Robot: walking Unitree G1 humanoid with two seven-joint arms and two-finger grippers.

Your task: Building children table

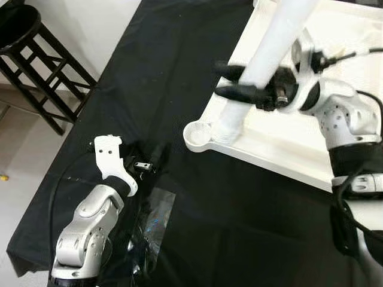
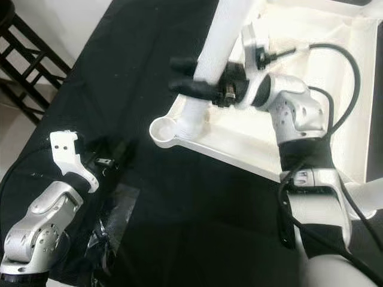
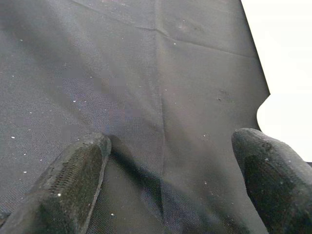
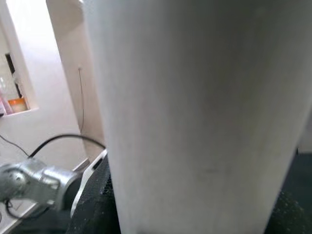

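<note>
A white tabletop point(image 1: 281, 149) lies upside down on the black cloth, its round corner cup point(image 1: 197, 134) towards me. A white table leg point(image 1: 272, 45) stands tilted with its foot inside that corner, just beside the cup. My right gripper point(image 1: 222, 79) is shut on the leg about halfway up, with black fingers on either side; the leg point(image 4: 195, 117) is right in front of the right wrist camera. My left gripper point(image 3: 170, 139) hovers open low over the bare cloth to the left of the tabletop, its fingers point(image 1: 148, 158) holding nothing.
A black wooden stool point(image 1: 33, 57) stands on the floor at the far left, beyond the cloth's edge. A clear plastic bag point(image 1: 157, 216) lies on the cloth near my left arm. The tabletop's raised rim point(image 2: 209, 146) runs across in front of me.
</note>
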